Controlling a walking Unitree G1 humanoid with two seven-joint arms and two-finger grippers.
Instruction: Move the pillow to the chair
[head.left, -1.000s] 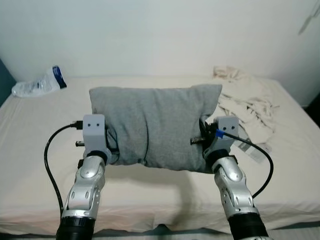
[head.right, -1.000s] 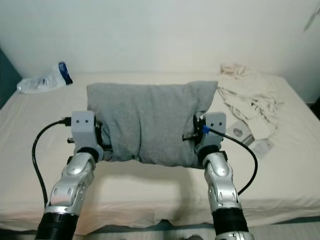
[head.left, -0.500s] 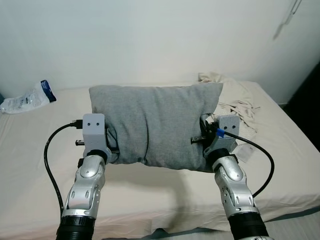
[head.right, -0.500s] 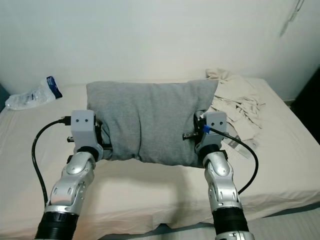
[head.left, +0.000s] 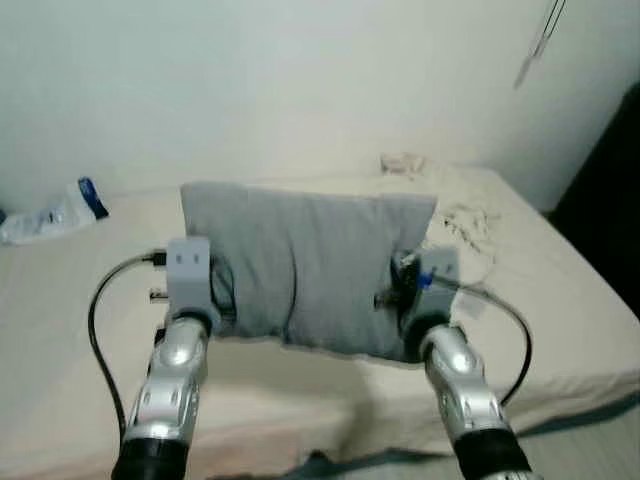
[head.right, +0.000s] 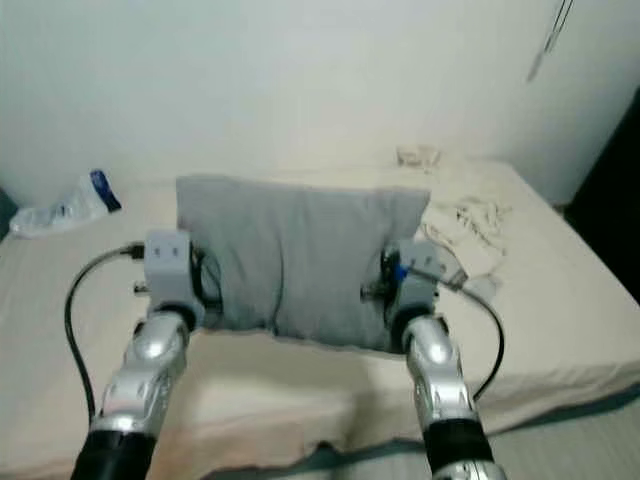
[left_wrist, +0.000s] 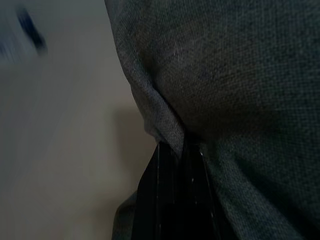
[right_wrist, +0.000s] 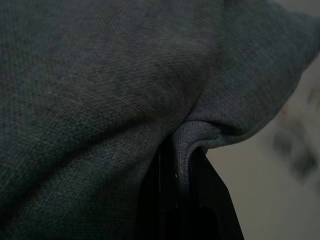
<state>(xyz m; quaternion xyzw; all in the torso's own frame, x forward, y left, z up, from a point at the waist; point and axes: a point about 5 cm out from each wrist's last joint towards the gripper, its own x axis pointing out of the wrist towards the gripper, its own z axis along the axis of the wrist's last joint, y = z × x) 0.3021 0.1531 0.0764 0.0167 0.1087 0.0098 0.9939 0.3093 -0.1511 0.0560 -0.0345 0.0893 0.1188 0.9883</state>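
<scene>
I hold the grey, rectangular knit-fabric pillow (head.left: 305, 265) up in front of me, stretched between my two claws and lifted clear of the cream-sheeted bed (head.left: 60, 300) behind and below it.

Far to my left, a crumpled clear plastic bag with a blue patch (head.left: 50, 212) lies on the sheet near the wall, well apart from the pillow.

My left claw (head.left: 215, 295) grips the pillow's left edge, low on that side. In the left wrist view my two black fingers (left_wrist: 172, 200) are pressed together on a pinched fold of the cloth, and the fabric bunches into a ridge just where they bite. A black cable (head.left: 105, 310) loops from the grey box on that wrist.

The pillow itself is soft and slack, its weave fine and even, its top edge fairly straight and its bottom edge sagging between my arms. A shallow vertical crease runs down its front.

My right claw (head.left: 392, 298) holds the pillow's right edge at a similar height. The right wrist view shows those fingers (right_wrist: 172, 200) likewise closed on a gathered fold of grey cloth.

Beyond the pillow to my right, rumpled pale cloth (head.left: 455, 205) lies heaped on the bed, blurred.
</scene>
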